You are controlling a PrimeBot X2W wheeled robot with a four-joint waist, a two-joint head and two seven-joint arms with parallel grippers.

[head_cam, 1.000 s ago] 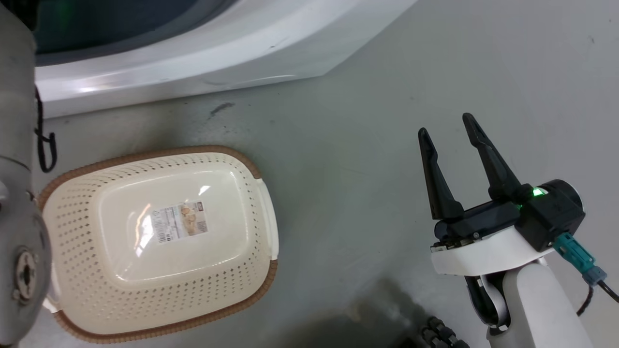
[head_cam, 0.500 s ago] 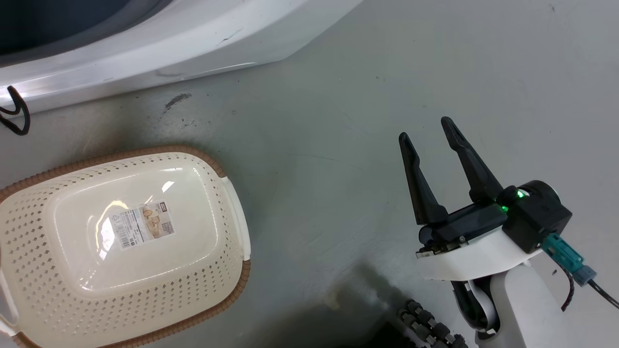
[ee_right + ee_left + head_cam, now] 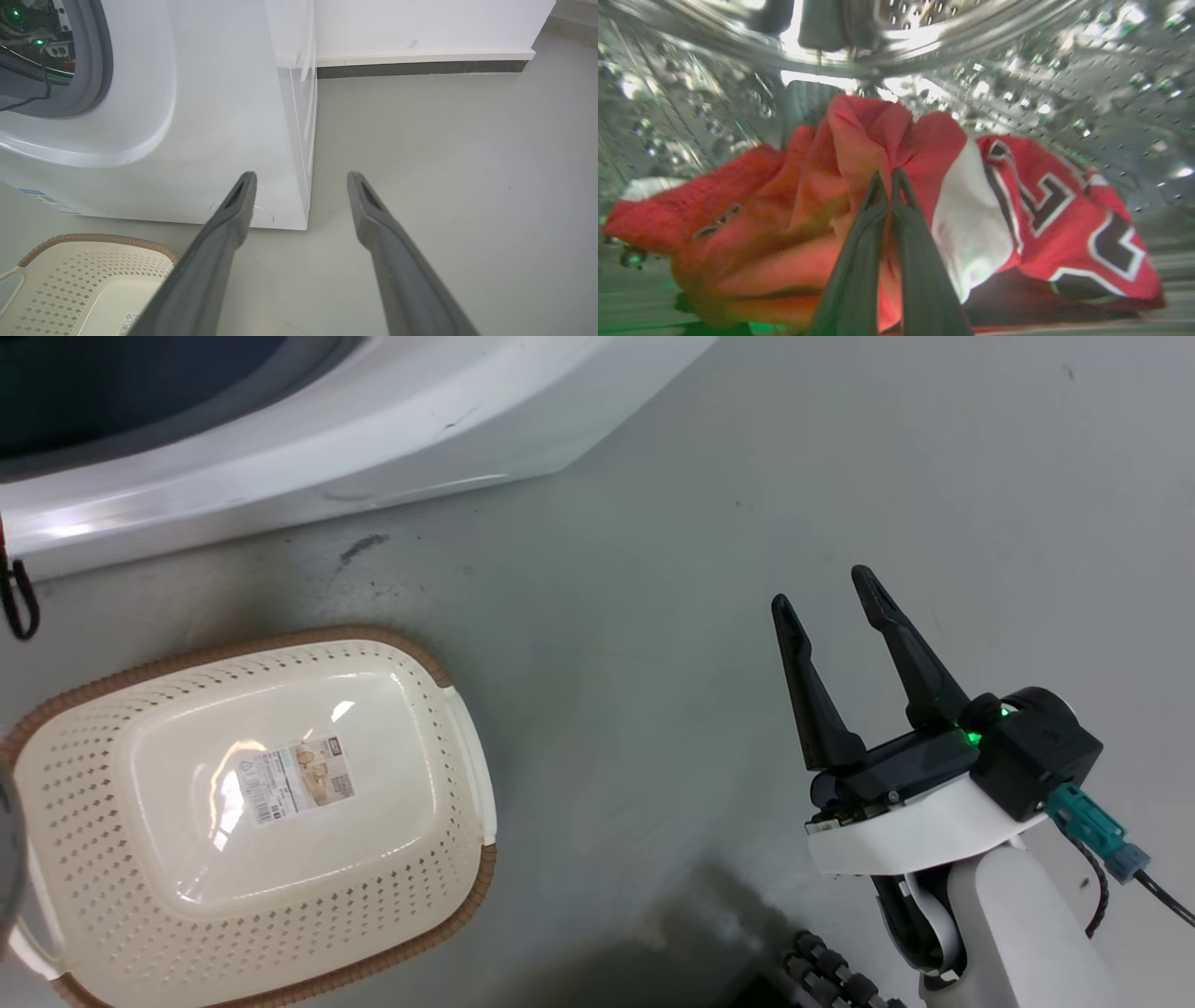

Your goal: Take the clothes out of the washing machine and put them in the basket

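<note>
The left tool [image 3: 891, 179] was clamped on a fold at 12 o'clock of the clothes [image 3: 808, 196] in the drum [image 3: 1064, 70], light, limp fabric probably best gripped bunched; the right tool [image 3: 820, 586] stood apart.

Laundry corner: white washing machine [image 3: 224, 116] on grey floor [image 3: 444, 186] (white wall [image 3: 420, 23], dark skirting [image 3: 420, 68]).

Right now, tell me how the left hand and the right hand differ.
The left hand is shut, pinching a red jersey; the right hand is open and holds nothing. The left hand is inside the steel drum; the right hand hangs over the grey floor beside the washing machine. Both have two long dark fingers.
</note>
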